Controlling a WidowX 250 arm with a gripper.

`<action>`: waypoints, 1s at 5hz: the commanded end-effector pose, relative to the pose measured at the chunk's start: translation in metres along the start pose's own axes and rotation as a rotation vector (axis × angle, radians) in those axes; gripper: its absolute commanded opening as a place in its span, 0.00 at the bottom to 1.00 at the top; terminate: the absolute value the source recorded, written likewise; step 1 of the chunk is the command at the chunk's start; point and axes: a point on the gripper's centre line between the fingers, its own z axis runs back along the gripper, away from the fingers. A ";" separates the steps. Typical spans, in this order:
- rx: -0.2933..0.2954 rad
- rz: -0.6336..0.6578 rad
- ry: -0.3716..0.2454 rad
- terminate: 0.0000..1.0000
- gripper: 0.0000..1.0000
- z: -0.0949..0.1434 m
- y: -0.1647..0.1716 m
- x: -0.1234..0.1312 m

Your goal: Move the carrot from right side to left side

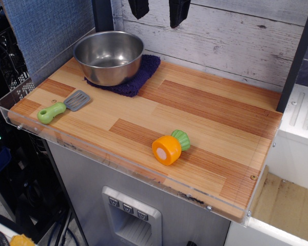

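The carrot [169,147] is a stubby orange toy with a flat pale-orange cut face and a ribbed green top. It lies on its side on the wooden tabletop [195,107], right of centre near the front edge. My gripper [159,10] shows only as two black fingertips at the top edge of the view, high above the table's back. The fingers hang apart with a gap between them and hold nothing. The gripper is far from the carrot, up and behind it.
A steel bowl [109,55] sits on a dark blue cloth [136,77] at the back left. A green-handled grey spatula [64,106] lies at the front left. A clear plastic lip [118,161] runs along the table's front and left edges. A white plank wall [220,36] stands behind.
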 end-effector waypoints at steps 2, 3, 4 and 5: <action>0.018 -0.043 0.009 0.00 1.00 -0.008 -0.015 -0.027; 0.001 -0.088 0.021 0.00 1.00 -0.016 -0.029 -0.054; 0.014 -0.161 0.053 0.00 1.00 -0.031 -0.045 -0.079; 0.000 -0.229 0.111 0.00 1.00 -0.048 -0.054 -0.086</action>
